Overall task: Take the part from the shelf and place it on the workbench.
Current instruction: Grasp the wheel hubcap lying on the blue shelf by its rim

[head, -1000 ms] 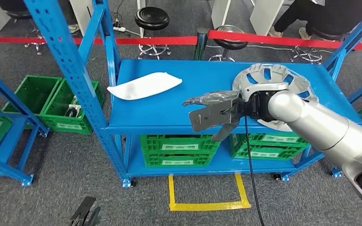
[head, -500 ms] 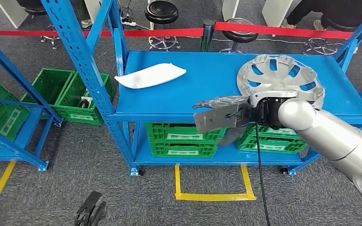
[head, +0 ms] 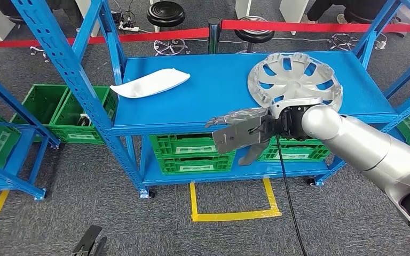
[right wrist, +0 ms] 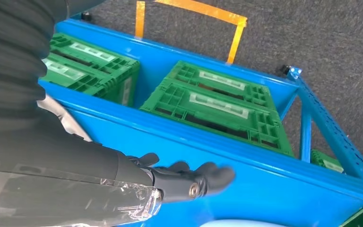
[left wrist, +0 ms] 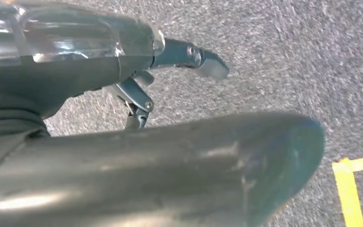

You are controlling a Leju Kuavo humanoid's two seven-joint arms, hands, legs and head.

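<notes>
silver spoked wheel cover (head: 294,80) flat on blue shelf (head: 219,101)

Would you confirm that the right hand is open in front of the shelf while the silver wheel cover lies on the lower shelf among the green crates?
Not quite: the wheel cover lies on the top shelf, not the lower one, as the head view shows. The rest holds: the right hand is open in front of the shelf, and the green crates sit on the lower level.

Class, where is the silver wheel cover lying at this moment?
In the head view the silver wheel cover lies flat on the right side of the blue shelf, just beyond the right hand.
</notes>
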